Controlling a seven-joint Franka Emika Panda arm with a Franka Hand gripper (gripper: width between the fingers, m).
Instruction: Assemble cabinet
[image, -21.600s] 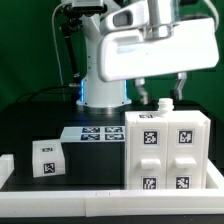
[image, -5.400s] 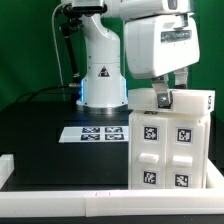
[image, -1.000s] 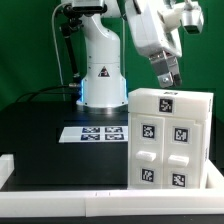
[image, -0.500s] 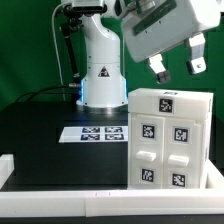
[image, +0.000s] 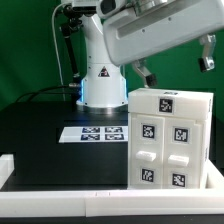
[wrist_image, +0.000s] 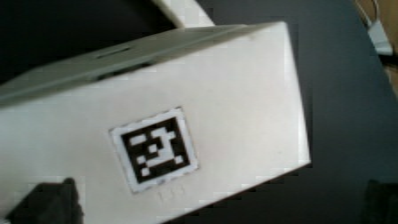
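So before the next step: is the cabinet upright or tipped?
Upright: the cabinet stands square on the table, edges vertical, with the open gripper clear above it.

cabinet (image: 171, 140) base behind white rail (image: 70, 175); one fingertip (wrist_image: 388, 197) edge-cropped

- One cabinet (image: 171, 140), a large white box at the exterior view's right; the wrist view shows one cabinet (wrist_image: 178, 110) too.
- At least six fiducial tags visible on it: five on the near panelled face, one on top.
- One marker board (image: 94, 133) on the tabletop (image: 50, 135), showing four tags.
- One robot arm with one end effector (image: 175, 68), two fingers.
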